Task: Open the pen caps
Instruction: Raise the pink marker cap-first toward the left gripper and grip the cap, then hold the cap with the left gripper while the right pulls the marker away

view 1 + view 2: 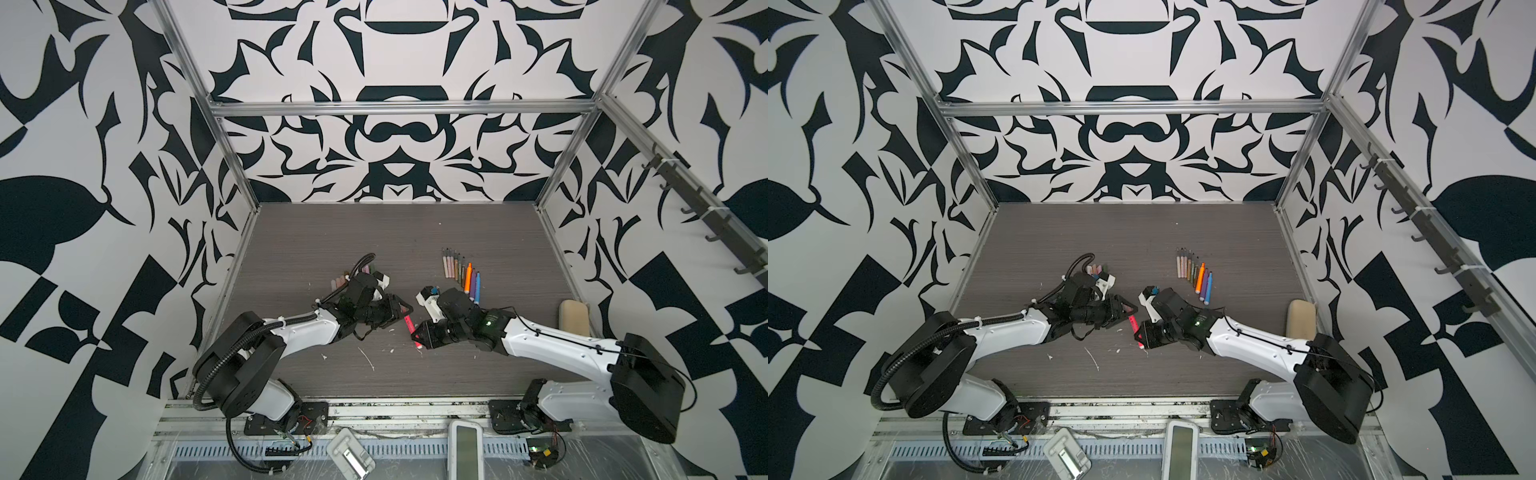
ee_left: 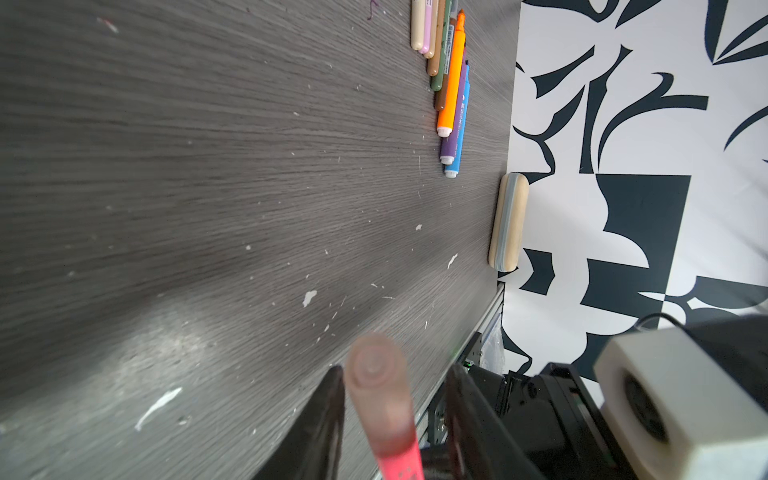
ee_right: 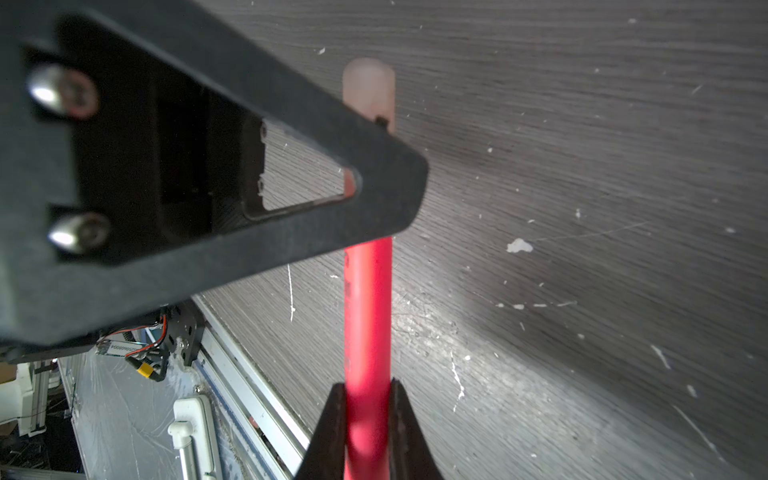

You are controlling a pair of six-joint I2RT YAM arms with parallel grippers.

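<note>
Right hand (image 3: 368, 401) clamps pen (image 3: 368, 307) — left hand (image 2: 395, 370) straddles cap (image 2: 380, 399).

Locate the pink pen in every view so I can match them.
Top view: pink pen between left gripper and right gripper, front centre.
Top view: same spot.
Left wrist: inside the left gripper, capped end facing the camera.
Right wrist: barrel clamped in the right gripper.
Shared landmark: row of pens, absent from the right wrist view.

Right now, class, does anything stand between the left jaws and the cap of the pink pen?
Nothing visible does. The translucent cap sits between the left jaws, with a gap showing on one side of it, while the right jaws clamp the pink pen.
</note>
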